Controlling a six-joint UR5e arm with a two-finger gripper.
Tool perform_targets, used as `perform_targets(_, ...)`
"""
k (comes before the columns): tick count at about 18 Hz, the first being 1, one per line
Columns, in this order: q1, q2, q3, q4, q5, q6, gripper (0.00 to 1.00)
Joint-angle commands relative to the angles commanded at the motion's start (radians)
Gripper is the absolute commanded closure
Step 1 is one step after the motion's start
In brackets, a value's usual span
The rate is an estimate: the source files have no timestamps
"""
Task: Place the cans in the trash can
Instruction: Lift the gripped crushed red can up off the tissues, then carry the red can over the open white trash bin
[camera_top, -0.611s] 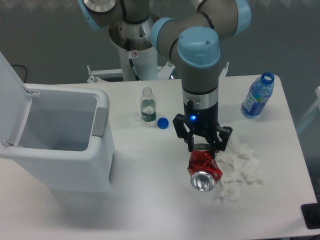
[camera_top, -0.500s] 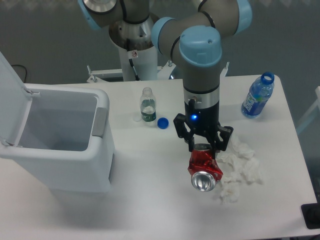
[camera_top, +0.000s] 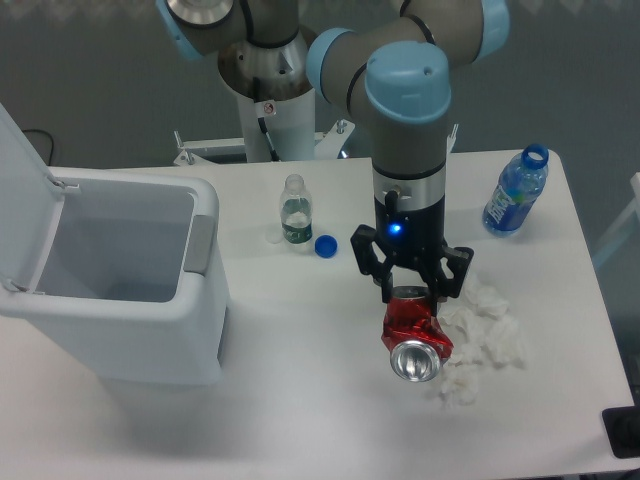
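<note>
Crushed red can (camera_top: 416, 333), gripped at upper end by closed jaws of gripper (camera_top: 411, 291). Hangs tilted, well apart from open trash can (camera_top: 120, 290). Risk: slip from dented, uneven hold during carry.

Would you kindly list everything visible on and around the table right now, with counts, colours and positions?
can: one, red, crushed, silver end toward camera, centre-right of table, under the hand
trash can: one, white, lid open, left side of table
small bottle: one, clear, uncapped, upright, centre back
bottle cap: one, blue, beside the small bottle
large bottle: one, blue label, uncapped, back right
crumpled tissue: one pile, white, right of the can
table: one, white
arm: one, grey with light blue caps, reaching down from the back
hand: one, black, fingers around the can's top end
</note>
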Motion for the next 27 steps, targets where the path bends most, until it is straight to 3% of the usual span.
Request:
perform_targets(10, -0.023, 0.193, -0.023, -0.011, -0.136, -0.281, 0.37)
perform_targets(13, -0.09, 0.219, -0.044, -0.012, -0.193, -0.348, 0.38)
perform_targets(18, -0.211, 0.264, -0.097, -0.021, -0.193, -0.374, 0.38)
perform_targets(25, -0.294, 0.318, -0.116, -0.138, -0.189, -0.376, 0.37)
perform_targets(27, -0.305, 0.336, -0.13, -0.146, -0.187, -0.379, 0.37)
